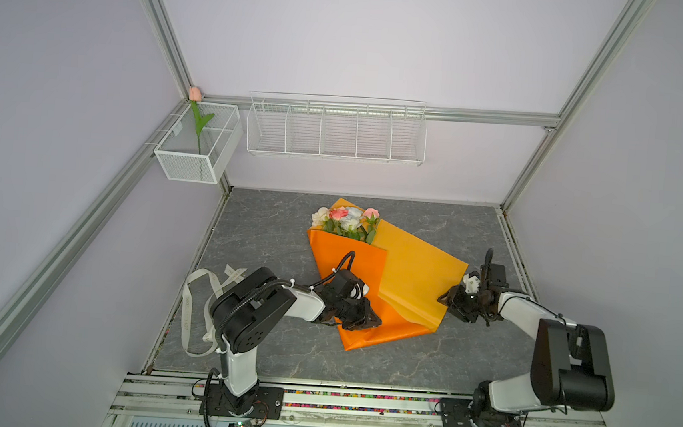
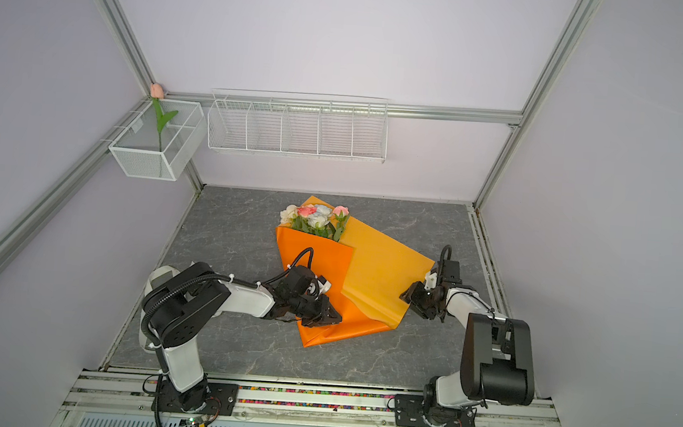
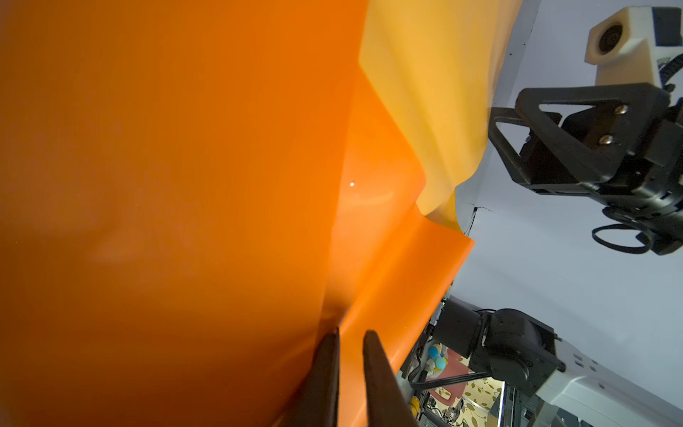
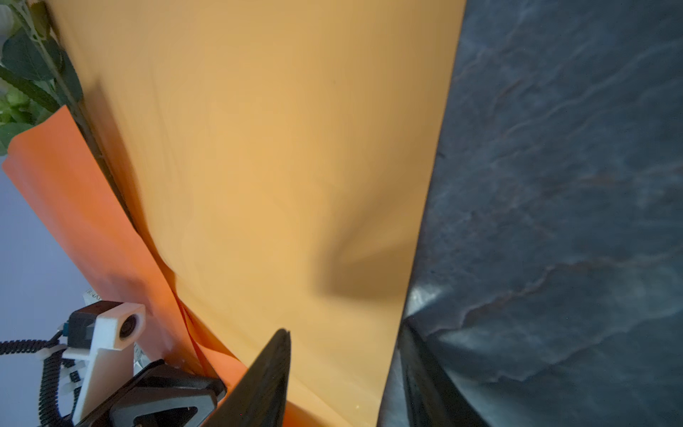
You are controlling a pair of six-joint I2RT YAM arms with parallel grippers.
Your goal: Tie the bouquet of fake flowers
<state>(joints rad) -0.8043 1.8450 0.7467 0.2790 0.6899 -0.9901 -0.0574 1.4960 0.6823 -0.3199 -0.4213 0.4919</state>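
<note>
The bouquet of fake flowers point(image 1: 345, 221) point(image 2: 314, 217) lies on orange wrapping paper point(image 1: 348, 261) mid-table, blooms toward the back wall. The left flap is folded over the stems. The paler right flap point(image 1: 414, 278) point(image 4: 277, 166) still lies spread out. My left gripper point(image 1: 364, 320) point(image 2: 329, 318) point(image 3: 351, 332) is shut on the folded orange paper near its lower end. My right gripper point(image 1: 447, 300) point(image 2: 408, 297) point(image 4: 344, 327) is open at the right flap's outer edge, and that edge runs between its fingers. The stems are hidden under the paper.
A cream ribbon point(image 1: 199, 307) lies looped at the table's left edge, partly behind the left arm. A single pink tulip point(image 1: 195, 94) stands in a white mesh basket point(image 1: 194, 161) on the left wall. A white wire rack point(image 1: 336, 130) hangs on the back wall.
</note>
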